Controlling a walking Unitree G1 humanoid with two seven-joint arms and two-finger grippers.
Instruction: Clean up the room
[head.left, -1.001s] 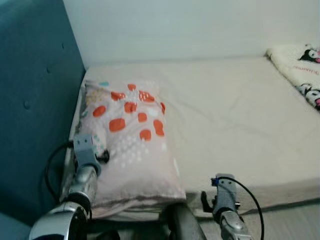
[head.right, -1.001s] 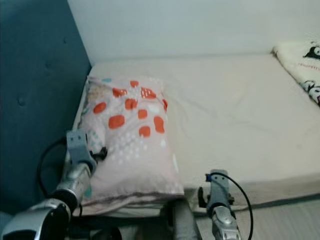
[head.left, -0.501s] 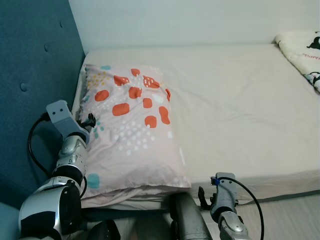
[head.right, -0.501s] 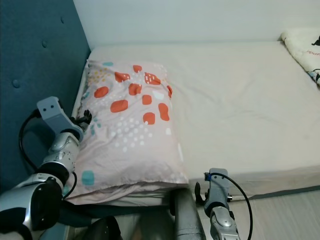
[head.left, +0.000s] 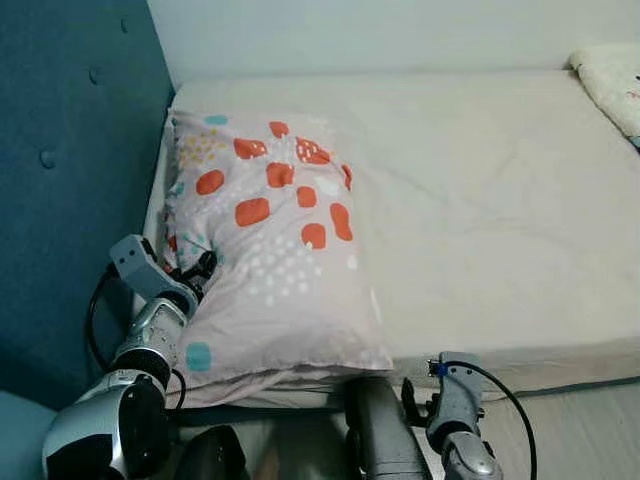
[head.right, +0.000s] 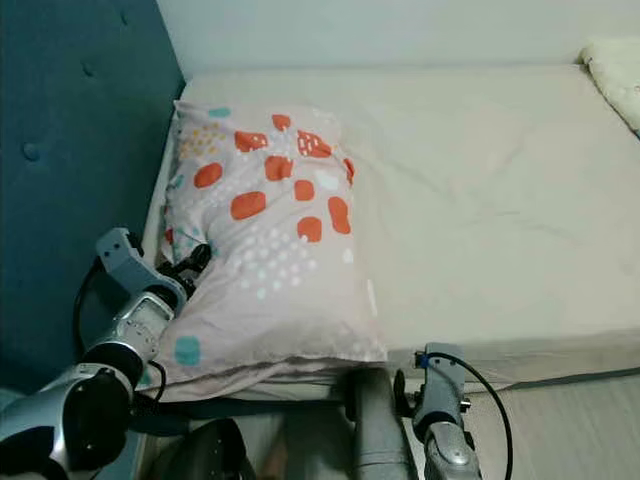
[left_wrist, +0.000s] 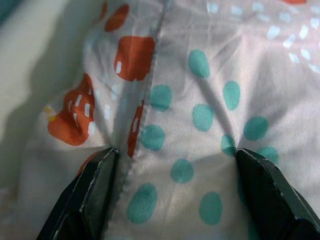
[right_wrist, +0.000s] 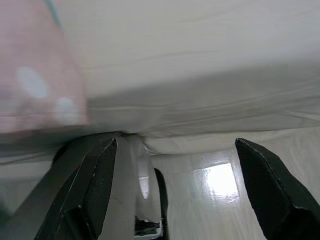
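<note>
Left end effector (head.left: 197, 270) spread wide, fingers (left_wrist: 95, 192) pressed into pillow (head.left: 270, 250) edge on bed (head.left: 480, 200), right end effector (right_wrist: 170, 200) released, low beside mattress front

Pillow (head.left: 270, 250) on bed (head.left: 480, 200) (left end), beside headboard (head.left: 70, 150).

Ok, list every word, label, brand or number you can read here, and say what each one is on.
There is no readable text.
The pillow bears only orange patches and teal and white dots, no lettering.
The blanket at the far corner of the bed shows a faint mark at the picture's edge, too small to read.
</note>
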